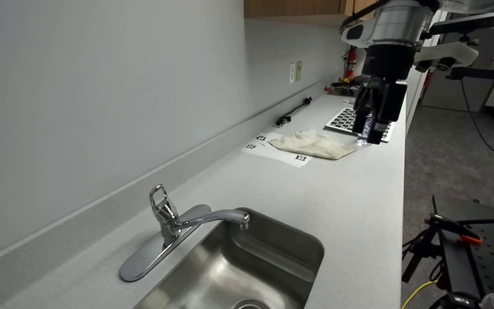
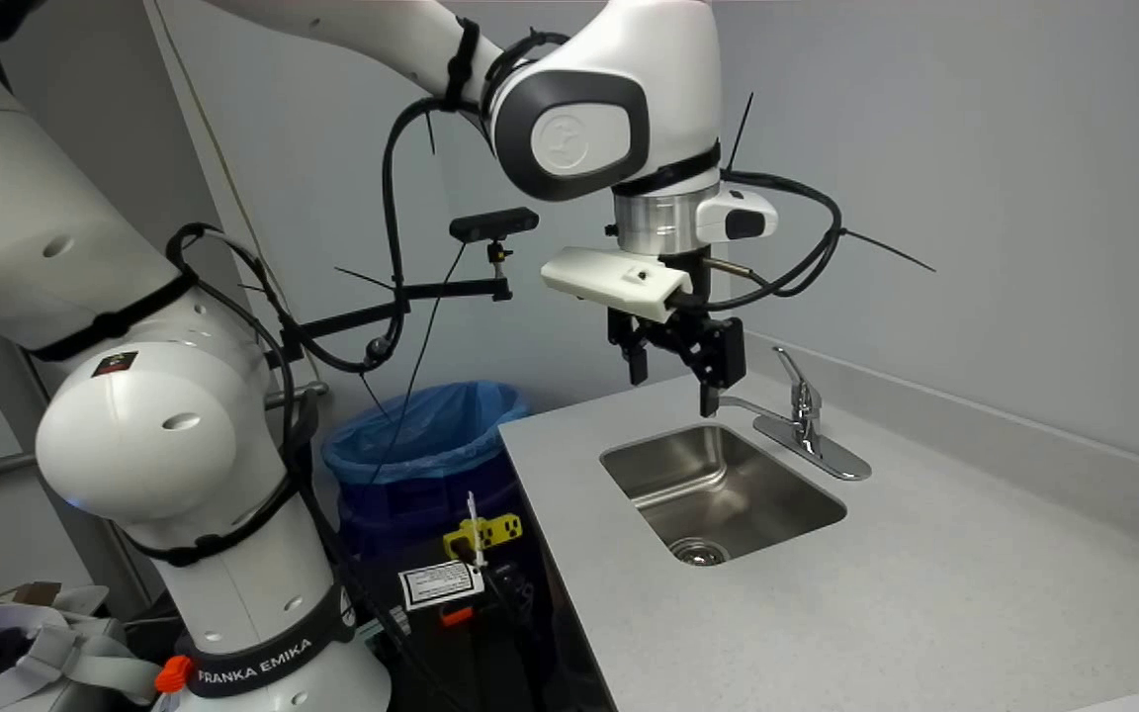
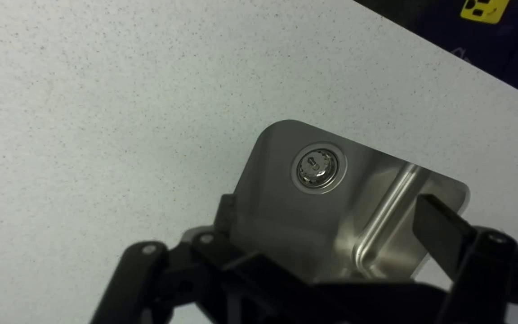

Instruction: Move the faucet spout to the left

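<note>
1. As I judge it, the move is not yet done, and the main step is all ahead. The faucet spout (image 1: 218, 215) reaches out from its base plate (image 1: 144, 257) over the sink (image 1: 281, 248), with nothing seen touching it.
2. The gripper (image 2: 674, 396) is released: its 2 fingers (image 3: 441, 227) stand spread, and the wrist view shows nothing between them. In an exterior view, the gripper (image 1: 366, 134) hangs in the air, well apart from the spout.
3. What seems left: bring the gripper to the spout, set a finger against its side or close on it, swing it left, then let go and clear.
4. Whose left is meant I cannot tell. The exterior views face different ways, so the remaining swing is hard to judge.
5. The wrist view does not show the spout, and dark gripper parts cover some of the sink there. In an exterior view, a fingertip overlaps the spout's end (image 2: 733, 402), so the tip is hard to see.
6. The sink and its drain (image 3: 317, 167) run off the lower edge of an exterior view. A clear, shiny thing (image 1: 363, 140) behind the fingers is too obscured to name; it does not look held.
</note>
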Robot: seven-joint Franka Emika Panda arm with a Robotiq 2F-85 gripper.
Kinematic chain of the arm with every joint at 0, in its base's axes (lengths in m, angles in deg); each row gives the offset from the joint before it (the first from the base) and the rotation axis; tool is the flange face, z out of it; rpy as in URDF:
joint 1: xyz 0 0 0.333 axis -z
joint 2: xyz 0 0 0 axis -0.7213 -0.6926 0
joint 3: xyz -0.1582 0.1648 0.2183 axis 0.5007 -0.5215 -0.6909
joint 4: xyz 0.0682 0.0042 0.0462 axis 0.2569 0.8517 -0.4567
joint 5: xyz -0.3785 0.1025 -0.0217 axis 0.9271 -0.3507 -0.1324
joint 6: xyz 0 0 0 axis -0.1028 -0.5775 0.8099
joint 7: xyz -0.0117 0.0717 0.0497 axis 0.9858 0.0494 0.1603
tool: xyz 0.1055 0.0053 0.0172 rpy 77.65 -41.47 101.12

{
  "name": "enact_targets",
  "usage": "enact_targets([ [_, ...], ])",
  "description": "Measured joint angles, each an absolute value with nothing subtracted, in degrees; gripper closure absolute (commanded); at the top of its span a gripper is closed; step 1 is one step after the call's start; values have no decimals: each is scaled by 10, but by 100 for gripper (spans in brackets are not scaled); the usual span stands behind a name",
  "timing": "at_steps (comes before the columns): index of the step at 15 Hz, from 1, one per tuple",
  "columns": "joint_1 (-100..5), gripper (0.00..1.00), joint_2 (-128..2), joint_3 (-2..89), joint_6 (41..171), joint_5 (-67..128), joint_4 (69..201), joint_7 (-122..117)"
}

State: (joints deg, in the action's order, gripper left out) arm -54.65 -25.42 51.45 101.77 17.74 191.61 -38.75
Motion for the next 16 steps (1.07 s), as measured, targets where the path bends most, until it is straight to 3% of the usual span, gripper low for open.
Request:
enact_targets([
  [6,-545,0,-273,505,1031,177,1916,-387],
  [16,-547,0,-448,425,1232,117,1893,-387],
])
